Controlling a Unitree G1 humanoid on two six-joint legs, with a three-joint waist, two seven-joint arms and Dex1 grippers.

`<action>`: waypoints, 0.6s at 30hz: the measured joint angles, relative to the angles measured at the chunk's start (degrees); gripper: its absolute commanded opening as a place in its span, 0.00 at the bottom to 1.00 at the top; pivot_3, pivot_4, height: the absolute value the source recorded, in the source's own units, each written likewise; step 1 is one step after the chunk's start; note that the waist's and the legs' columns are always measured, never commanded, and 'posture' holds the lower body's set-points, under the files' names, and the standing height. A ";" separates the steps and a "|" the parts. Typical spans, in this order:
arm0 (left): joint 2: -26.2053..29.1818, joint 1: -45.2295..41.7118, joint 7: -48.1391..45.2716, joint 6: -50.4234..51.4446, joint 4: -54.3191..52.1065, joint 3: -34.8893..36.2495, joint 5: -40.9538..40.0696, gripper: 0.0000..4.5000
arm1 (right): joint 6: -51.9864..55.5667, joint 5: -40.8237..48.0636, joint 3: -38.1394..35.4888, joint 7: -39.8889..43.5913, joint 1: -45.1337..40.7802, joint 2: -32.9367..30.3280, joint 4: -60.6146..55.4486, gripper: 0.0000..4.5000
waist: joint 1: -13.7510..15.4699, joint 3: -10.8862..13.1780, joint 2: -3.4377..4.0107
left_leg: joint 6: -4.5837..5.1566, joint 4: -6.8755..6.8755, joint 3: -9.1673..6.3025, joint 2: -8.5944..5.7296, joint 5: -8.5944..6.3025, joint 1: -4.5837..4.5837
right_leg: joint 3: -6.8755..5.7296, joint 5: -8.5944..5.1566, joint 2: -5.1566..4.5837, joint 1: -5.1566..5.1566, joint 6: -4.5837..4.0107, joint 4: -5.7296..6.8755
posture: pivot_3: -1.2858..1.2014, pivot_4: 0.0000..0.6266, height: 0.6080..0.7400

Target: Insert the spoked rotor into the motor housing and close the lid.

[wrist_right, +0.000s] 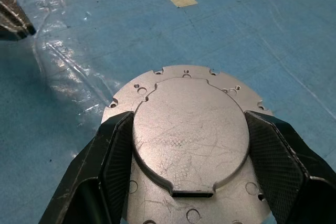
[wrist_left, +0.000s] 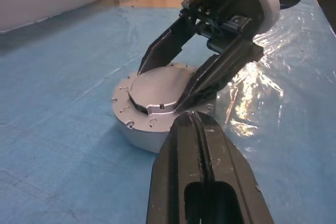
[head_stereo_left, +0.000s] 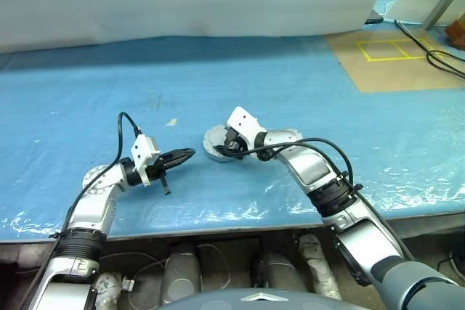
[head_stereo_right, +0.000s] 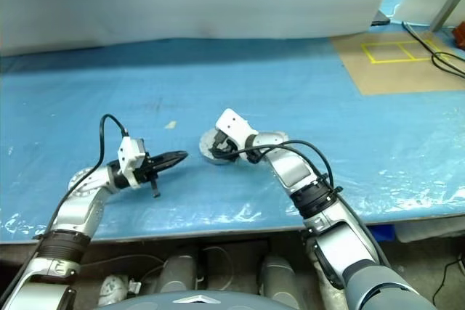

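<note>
Straddling the lid (wrist_right: 189,140) atop the motor housing (wrist_left: 137,129), right gripper (wrist_right: 189,153) clamps its edges; left gripper (head_stereo_left: 190,153) pinched together, just beside.

No text, label, brand or number can be read anywhere; the lid (wrist_right: 190,140) bears plain grey metal (fine scratches, no lettering); the blue table cover (head_stereo_left: 87,92) carries none either.

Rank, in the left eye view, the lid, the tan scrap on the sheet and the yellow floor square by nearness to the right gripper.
1. The lid, between the right gripper fingers.
2. The tan scrap, to its left, farther back.
3. The yellow floor square, far back right.
</note>
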 measured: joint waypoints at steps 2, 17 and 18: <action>-1.38 -1.42 1.28 0.99 -0.02 -0.28 0.07 0.00 | 0.15 0.39 -0.60 0.91 0.83 -0.59 -0.86 0.66 | 0.30 0.00 0.00 | -0.01 0.01 0.02 0.00 0.01 -0.06 | 0.00 0.01 0.00 -0.01 -0.02 -0.06 | 0.52 0.24 1.00; -2.17 -6.49 2.23 0.63 5.46 -4.67 7.45 0.00 | 0.92 1.17 -1.80 3.82 3.74 -3.94 -5.62 0.66 | 1.28 -0.07 -0.06 | -0.04 -0.13 -0.01 -0.04 0.01 -0.47 | -0.12 -0.02 -0.03 -0.16 0.04 -0.49 | 0.52 0.24 1.00; -2.19 -6.51 2.24 0.54 5.96 -4.79 7.84 0.00 | 0.95 1.17 -1.80 3.69 3.73 -3.91 -5.60 0.66 | 1.28 -0.07 -0.06 | -0.04 -0.13 -0.01 -0.04 0.01 -0.47 | -0.12 -0.03 -0.03 -0.15 0.04 -0.52 | 0.52 0.24 1.00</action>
